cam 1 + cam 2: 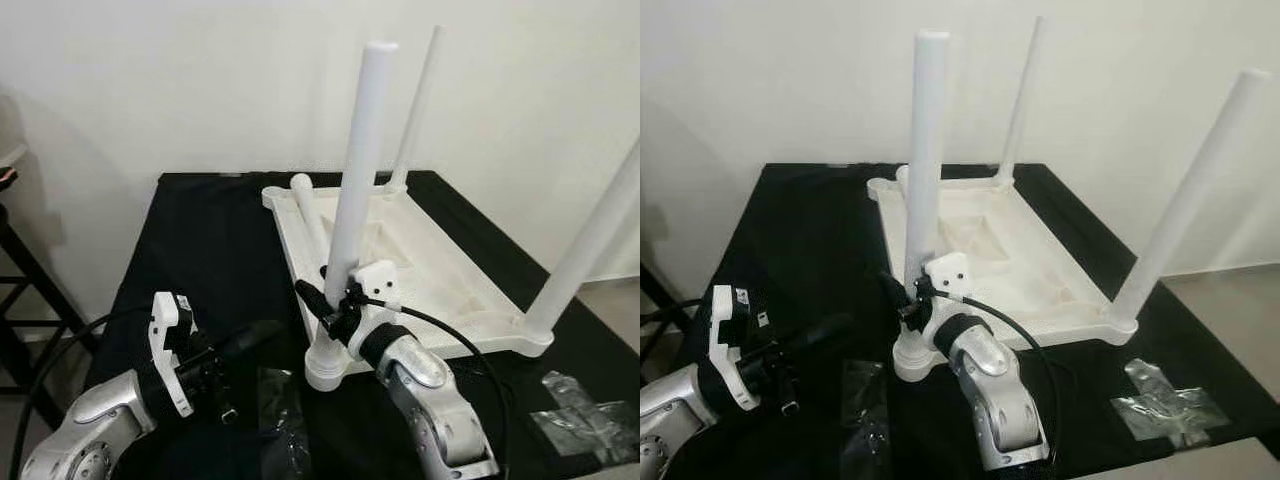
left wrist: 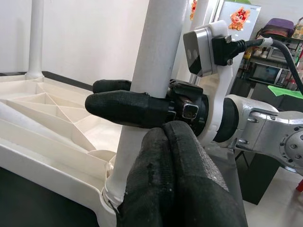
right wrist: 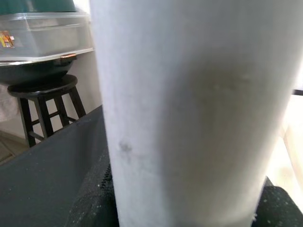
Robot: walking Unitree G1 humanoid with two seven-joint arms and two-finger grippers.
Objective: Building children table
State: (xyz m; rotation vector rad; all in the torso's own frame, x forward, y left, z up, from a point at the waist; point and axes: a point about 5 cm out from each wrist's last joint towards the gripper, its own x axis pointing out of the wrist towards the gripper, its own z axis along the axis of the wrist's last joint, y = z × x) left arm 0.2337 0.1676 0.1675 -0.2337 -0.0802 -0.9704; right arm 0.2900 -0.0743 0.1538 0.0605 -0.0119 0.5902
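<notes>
The white child's table top (image 1: 430,275) lies upside down on a black-covered table. A white leg (image 1: 358,160) stands upright in its near left corner socket (image 1: 328,367). My right gripper (image 1: 322,298) is shut on this leg low down, one black finger on each side, as the left wrist view shows (image 2: 125,108). The leg (image 3: 189,113) is very close in the right wrist view. My left gripper (image 1: 250,340) lies low to the left of the leg, its fingers (image 2: 175,179) pressed together on nothing, tips close to the leg.
Two more legs stand upright, one at the far corner (image 1: 418,100) and one at the near right corner (image 1: 590,240). A loose leg (image 1: 310,215) lies on the table top. Clear plastic bags (image 1: 580,412) (image 1: 280,400) lie near the front edge. A dark stool (image 3: 42,94) stands left.
</notes>
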